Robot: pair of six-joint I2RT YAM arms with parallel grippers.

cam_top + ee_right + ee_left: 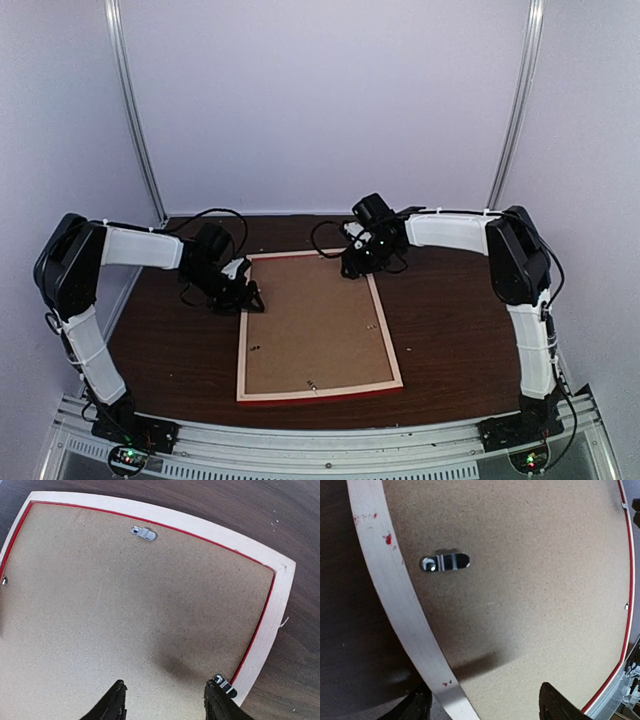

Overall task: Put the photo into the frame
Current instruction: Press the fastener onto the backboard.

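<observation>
I have the frame (243,350) lying face down on the table (450,330), pale back up. Its long axis runs away from the arm bases, and the brown backing board (315,320) sits inside it. I can't see the photo anywhere; it may be under the board. My left gripper (245,295) hangs spread and empty over the left rail near the far end. My right gripper (358,262), also spread and empty, is over the far right corner, one finger (218,705) just beside a metal clip (223,684). Table shows along both long sides for working room
</observation>
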